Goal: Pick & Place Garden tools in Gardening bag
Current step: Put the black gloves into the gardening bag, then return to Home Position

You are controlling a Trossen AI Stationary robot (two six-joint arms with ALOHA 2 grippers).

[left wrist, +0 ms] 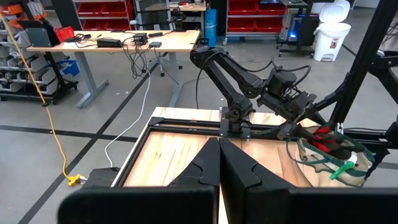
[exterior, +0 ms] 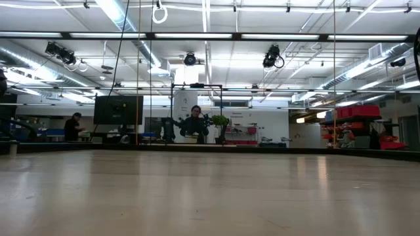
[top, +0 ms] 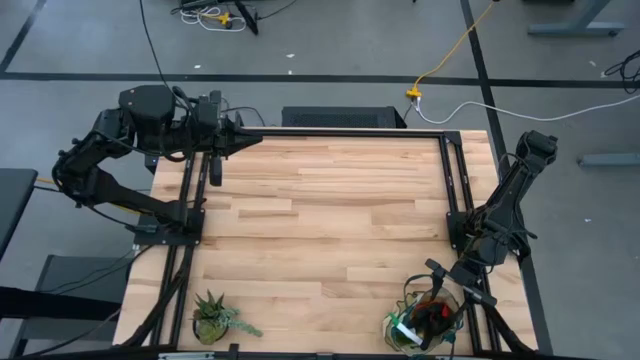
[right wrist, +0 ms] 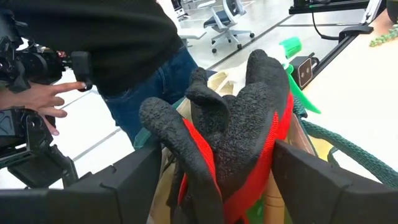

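Pale wood-plank table (top: 320, 220), workshop room, potted plant (top: 215, 317), gardening bag (top: 425, 318)

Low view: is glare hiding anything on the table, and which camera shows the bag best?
Low view: ceiling lights streak pale reflections over the bare table top, no bag or tool visible. High view: gardening bag small, at the frame's edge. Right wrist view: glove fills the frame between the open right gripper fingers.

The gardening bag (top: 424, 318) stands at the table's (top: 320, 215) near right corner, with the glove pair (right wrist: 236, 134) in its mouth. The potted plant (top: 215, 316) stands well left of the bag along the same near edge.
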